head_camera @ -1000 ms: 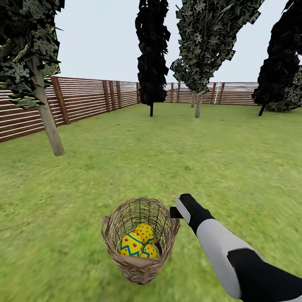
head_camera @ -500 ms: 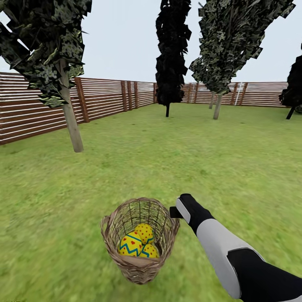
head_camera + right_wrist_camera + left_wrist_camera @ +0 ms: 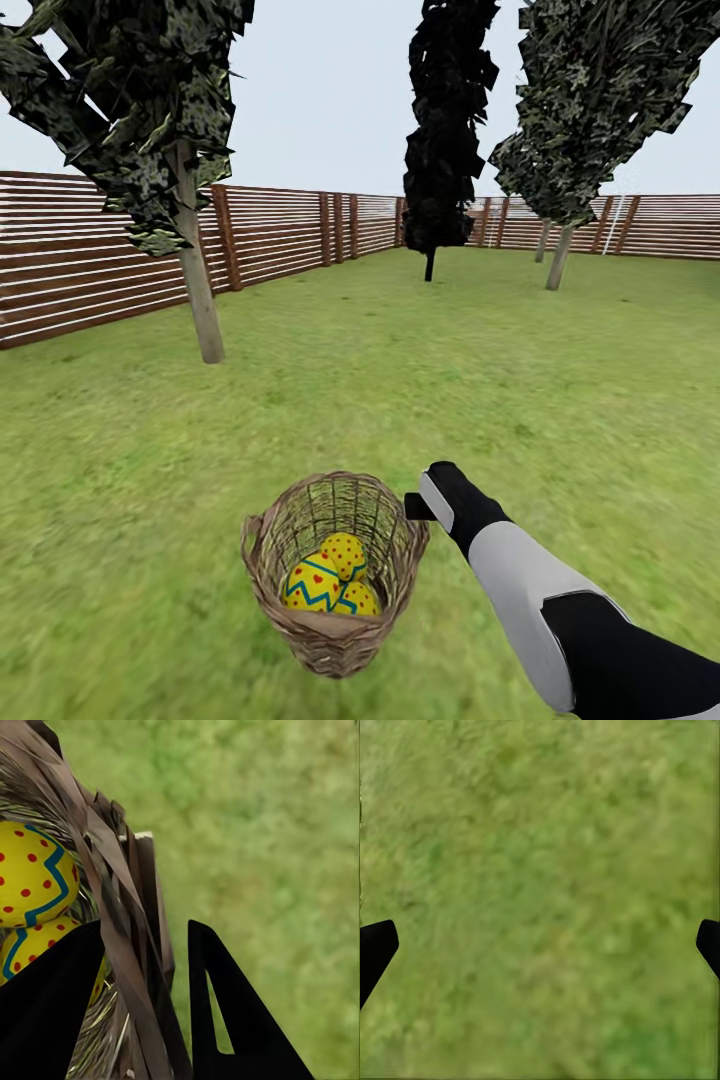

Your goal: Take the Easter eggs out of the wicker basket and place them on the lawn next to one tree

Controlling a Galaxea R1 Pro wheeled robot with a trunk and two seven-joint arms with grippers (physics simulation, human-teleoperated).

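green grass fills the ground under the left claw [image 3: 540, 945], whose two fingers stand wide apart with nothing between them, away from the work. further right, the wicker basket [image 3: 335, 575] hangs upright above the lawn [image 3: 560, 400] with all three eggs [image 3: 330, 582] still low inside. the right claw [image 3: 142, 1005] sits at the basket's right rim, one finger inside and one outside, clamped on the woven wall. a pale-trunked tree [image 3: 200, 290] stands well ahead to the left. my guess: the eggs lie left of and below that claw, so the right arm is nearer.
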